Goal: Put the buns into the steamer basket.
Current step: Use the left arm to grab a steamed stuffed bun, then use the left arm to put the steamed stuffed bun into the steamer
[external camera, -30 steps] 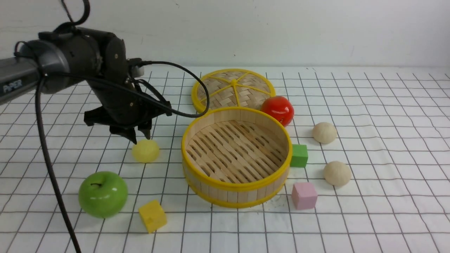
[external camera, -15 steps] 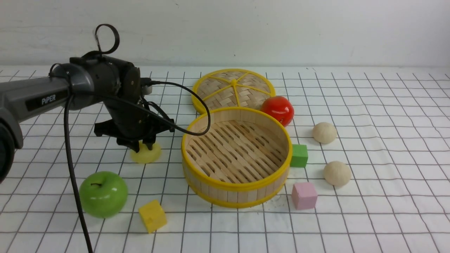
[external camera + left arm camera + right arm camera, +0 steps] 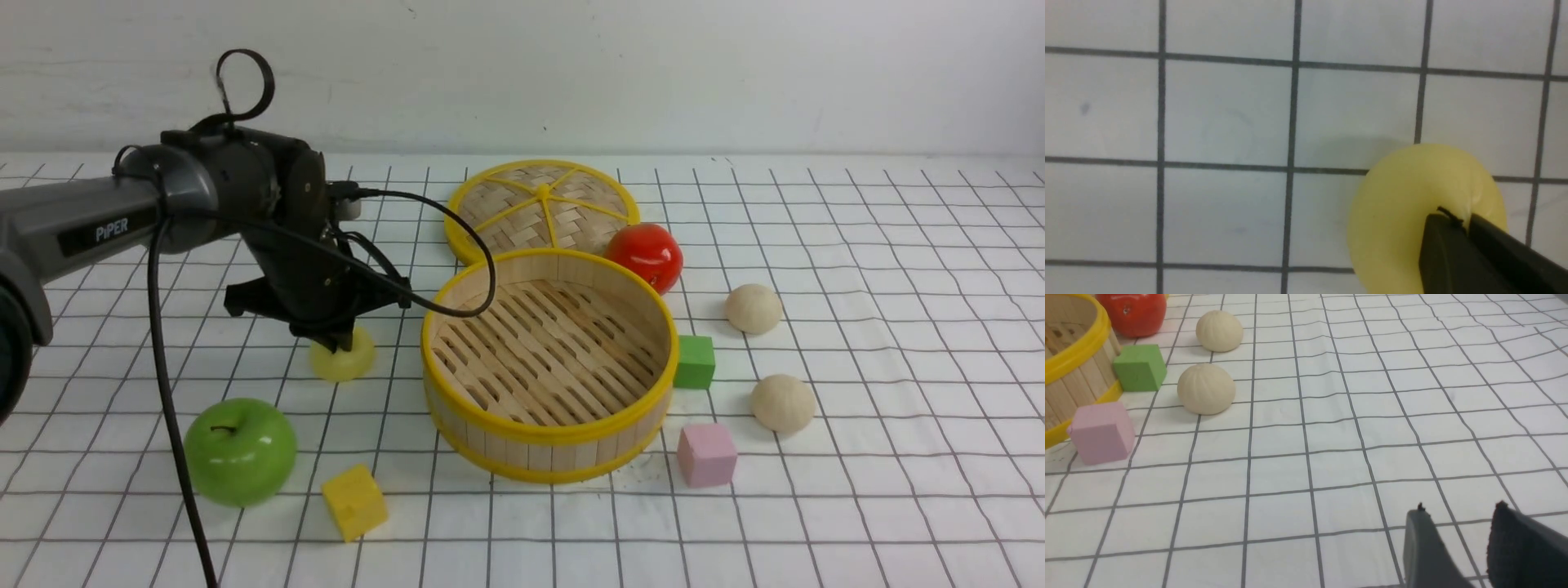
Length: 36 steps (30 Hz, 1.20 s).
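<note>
The left gripper (image 3: pixel 336 342) is down on the pale yellow bun (image 3: pixel 348 365), which sits on the table (image 3: pixel 898 506) just left of the steamer basket (image 3: pixel 549 433), apart from its wall. In the left wrist view the two black fingers (image 3: pixel 1447 253) are pressed together, pinching into the bun's soft top, which is creased and dented around them. The steamer basket stands in the middle of the table, and all three buns lie outside it. The farther cream bun (image 3: pixel 753 308) and the nearer cream bun (image 3: pixel 783 402) rest on its right side, toward the table's right edge, apart from each other. A green cube (image 3: pixel 695 361) touches the basket's right wall, and a pink cube (image 3: pixel 706 454) sits just beside its near right. A red tomato (image 3: pixel 645 256) is at the far right of its rim, and a woven lid (image 3: pixel 542 208) lies behind it toward the far edge. A green apple (image 3: pixel 239 451) and a yellow cube (image 3: pixel 353 501) sit toward the near left corner. The right gripper (image 3: pixel 1460 514), seen only in its own wrist view, hovers over bare table with its jaws partly apart, holding nothing.
</note>
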### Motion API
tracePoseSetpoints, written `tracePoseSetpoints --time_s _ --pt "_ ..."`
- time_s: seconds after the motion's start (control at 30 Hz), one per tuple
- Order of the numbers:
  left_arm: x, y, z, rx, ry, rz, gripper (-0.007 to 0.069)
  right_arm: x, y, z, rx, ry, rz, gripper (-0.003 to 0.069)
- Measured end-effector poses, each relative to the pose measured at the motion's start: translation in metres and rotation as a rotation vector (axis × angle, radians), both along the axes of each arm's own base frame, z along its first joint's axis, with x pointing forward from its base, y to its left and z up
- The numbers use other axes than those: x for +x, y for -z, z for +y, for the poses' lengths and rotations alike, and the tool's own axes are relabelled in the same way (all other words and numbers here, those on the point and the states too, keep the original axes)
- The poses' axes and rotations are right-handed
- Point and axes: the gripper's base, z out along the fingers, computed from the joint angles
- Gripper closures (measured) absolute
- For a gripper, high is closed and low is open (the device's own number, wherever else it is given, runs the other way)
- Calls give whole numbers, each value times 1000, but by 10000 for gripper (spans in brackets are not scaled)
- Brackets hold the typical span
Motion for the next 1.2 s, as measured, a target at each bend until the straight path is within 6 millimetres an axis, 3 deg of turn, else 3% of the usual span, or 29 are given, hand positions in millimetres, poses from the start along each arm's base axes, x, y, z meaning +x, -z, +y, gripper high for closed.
tracePoseSetpoints --time_s 0.13,0.27,0.37,0.47,0.6,0.63,0.77,0.93,1.07,1.2 --pt "-6 -28 -1 -43 -10 -45 638 0 0 0 0 0 0 419" --pt "-20 -76 -3 -152 -28 -133 638 0 0 0 0 0 0 419" --pt "-29 -100 -11 -261 -16 -161 638 0 0 0 0 0 0 419" --pt "-35 -107 -23 -316 38 -164 638 0 0 0 0 0 0 419" --pt "-41 -100 -56 -359 132 -145 638 0 0 0 0 0 0 419" --pt "-42 -90 -71 -362 162 -135 638 0 0 0 0 0 0 419" --pt "-37 -63 -92 -352 190 -116 635 0 0 0 0 0 0 419" --pt "-31 -27 -105 -321 204 -67 606 0 0 0 0 0 0 419" --pt "-30 -24 -106 -321 192 -63 536 0 0 0 0 0 0 419" --pt "-33 -36 -103 -304 203 -80 384 0 0 0 0 0 0 419"
